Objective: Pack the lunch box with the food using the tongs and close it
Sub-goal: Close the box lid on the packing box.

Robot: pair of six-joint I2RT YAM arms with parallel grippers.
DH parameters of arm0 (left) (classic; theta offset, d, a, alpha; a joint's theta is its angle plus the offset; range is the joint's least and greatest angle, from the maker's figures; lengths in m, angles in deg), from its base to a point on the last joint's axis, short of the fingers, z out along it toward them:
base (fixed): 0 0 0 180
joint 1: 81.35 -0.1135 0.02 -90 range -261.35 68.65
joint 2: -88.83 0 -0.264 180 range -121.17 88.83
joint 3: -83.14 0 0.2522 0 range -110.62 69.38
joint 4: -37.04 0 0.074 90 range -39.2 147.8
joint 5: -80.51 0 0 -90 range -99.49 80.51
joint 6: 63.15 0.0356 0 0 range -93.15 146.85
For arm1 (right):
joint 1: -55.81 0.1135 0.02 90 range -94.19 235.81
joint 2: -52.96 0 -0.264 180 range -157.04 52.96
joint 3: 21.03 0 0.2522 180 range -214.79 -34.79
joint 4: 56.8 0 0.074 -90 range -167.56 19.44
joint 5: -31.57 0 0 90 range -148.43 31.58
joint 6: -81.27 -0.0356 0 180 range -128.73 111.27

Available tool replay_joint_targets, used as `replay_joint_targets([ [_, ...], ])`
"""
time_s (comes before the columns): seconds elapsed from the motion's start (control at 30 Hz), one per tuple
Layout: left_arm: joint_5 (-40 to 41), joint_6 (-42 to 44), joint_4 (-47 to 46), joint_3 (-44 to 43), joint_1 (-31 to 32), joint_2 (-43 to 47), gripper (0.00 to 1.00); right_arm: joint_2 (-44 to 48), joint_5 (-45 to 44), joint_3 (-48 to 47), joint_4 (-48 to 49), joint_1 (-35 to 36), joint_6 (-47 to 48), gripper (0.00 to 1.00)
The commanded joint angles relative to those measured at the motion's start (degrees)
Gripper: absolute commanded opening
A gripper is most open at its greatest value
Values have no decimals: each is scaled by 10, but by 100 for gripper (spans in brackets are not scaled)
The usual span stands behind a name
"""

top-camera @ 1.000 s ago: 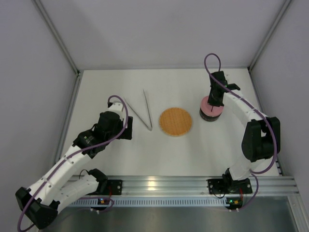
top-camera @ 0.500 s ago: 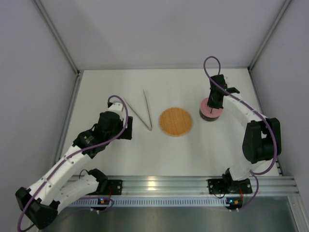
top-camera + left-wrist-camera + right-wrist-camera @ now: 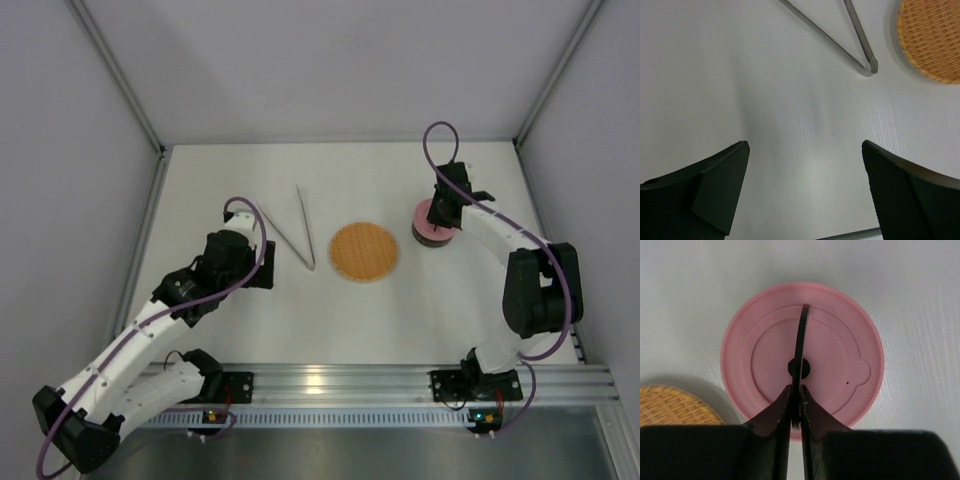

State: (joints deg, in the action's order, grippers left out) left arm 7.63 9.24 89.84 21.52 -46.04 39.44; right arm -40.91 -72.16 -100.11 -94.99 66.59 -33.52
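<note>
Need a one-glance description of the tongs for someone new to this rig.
On the white table, find the round orange woven plate at the centre. The tongs lie flat just left of it, opposite the pink lid on its right. Unlike those two round things, they are a thin silver V, arms joined at the near end.

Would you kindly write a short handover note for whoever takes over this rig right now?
Left tool: open, holding nothing, above the table near the joined end of the tongs.
Right tool: fingers close on either side of the thin handle of the lid; whether they pinch it is unclear.
Things: the pink lid sits on the lunch box, right of the orange plate; the tongs lie left of the plate.
Done: the box looks closed; no food shows, presumably it is inside.
To do: release the handle and withdraw, if the lid is seated.
</note>
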Motion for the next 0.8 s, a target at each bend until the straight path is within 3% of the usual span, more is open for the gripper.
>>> replay_joint_targets([
  [0.0, 6, 3, -13, 1, 2, 0, 99, -19, 40, 27, -24, -6, -10, 13],
  [0.53, 7, 3, -12, 1, 2, -2, 99, 42, 23, -28, -70, -7, -10, 33],
  [0.77, 7, 2, -13, 1, 2, -4, 99, 69, 12, -53, -84, -7, -11, 35],
])
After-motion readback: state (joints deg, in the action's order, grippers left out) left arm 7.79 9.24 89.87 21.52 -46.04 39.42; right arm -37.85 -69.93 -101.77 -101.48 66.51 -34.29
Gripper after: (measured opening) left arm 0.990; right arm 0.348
